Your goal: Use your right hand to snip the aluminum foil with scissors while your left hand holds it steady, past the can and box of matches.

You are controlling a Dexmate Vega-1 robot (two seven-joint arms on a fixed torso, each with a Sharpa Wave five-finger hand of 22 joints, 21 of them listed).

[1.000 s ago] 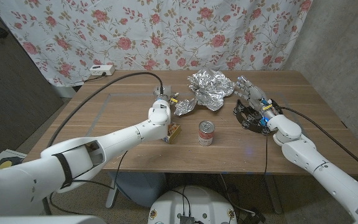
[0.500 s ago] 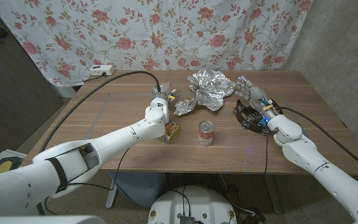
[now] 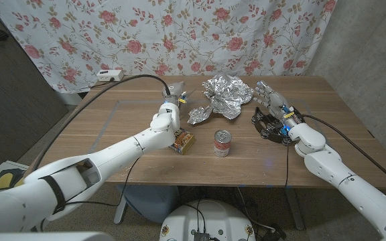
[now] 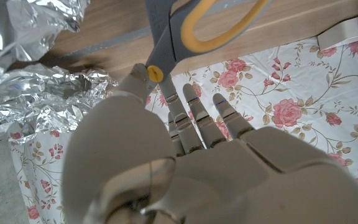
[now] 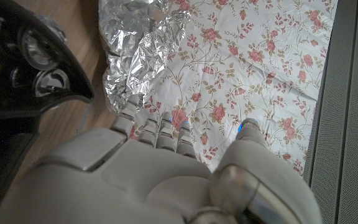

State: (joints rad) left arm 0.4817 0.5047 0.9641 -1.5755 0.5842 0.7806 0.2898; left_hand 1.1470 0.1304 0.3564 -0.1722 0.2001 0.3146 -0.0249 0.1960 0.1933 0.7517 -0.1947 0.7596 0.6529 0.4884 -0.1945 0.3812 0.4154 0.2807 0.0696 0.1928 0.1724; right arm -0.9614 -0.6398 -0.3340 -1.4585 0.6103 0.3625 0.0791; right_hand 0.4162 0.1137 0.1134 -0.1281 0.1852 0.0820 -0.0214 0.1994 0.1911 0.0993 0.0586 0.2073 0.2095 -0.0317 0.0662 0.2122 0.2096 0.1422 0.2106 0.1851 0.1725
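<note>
Head view: the foil (image 3: 225,96) lies crumpled at the table's far middle, past the can (image 3: 222,143) and matchbox (image 3: 183,141). The left hand (image 3: 173,96) reaches beside it, scissors (image 4: 185,25) near its fingertips; whether it grips them I cannot tell. The right hand (image 3: 272,102) waits beside the foil, fingers apart, empty.

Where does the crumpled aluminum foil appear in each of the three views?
Head view: aluminum foil at table's far middle, between both hands.
Left wrist view: foil left of the scissors.
Right wrist view: foil beyond the fingertips.
Shared landmark: floral curtain.
</note>
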